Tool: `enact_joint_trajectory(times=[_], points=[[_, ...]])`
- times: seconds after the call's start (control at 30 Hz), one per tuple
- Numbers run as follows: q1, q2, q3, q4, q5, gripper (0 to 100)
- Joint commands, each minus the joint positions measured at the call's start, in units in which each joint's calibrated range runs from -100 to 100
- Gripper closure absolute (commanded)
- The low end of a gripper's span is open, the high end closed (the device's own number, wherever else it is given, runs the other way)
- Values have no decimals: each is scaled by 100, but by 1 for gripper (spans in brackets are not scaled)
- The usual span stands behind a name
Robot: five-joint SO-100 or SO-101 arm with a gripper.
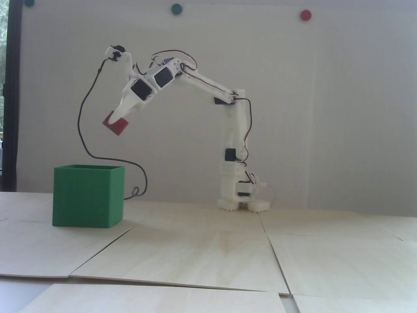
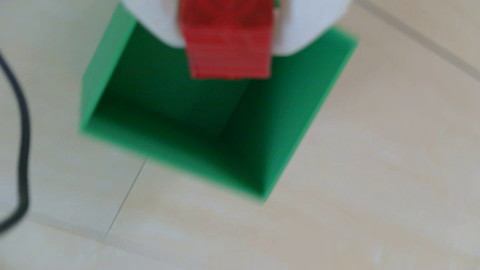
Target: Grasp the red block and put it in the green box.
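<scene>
Pinching the red block between its fingers, the pincer hangs above the green box.

Wall: white board; two green magnet dots, one red magnet dot.
Cable: black cable, loops onto table.
Table: pale wooden panels, seams visible.

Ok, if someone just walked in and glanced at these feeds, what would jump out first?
The red block, pinched in the white gripper and hanging tilted in mid-air, above the green box and toward its right side in the fixed view. That bright box stands at the left of the pale wooden table. In the wrist view its open mouth fills the frame beneath the block, and it looks empty.
</scene>
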Motion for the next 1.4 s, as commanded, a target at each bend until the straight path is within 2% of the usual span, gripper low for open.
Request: enact_joint_trajectory(times=[0.0,0.2,0.43,0.57,0.83,1.13,1.37], points=[[338,109,-117,-838,37,98],[362,520,-126,-1049,31,98],[-475,567,-241,-1049,0,98],[-619,694,-561,-990,-5,98],[-499,1017,-579,-1058,21,98],[-16,1846,-1856,-1243,-5,98],[24,1909,-1963,-1226,-5,95]])
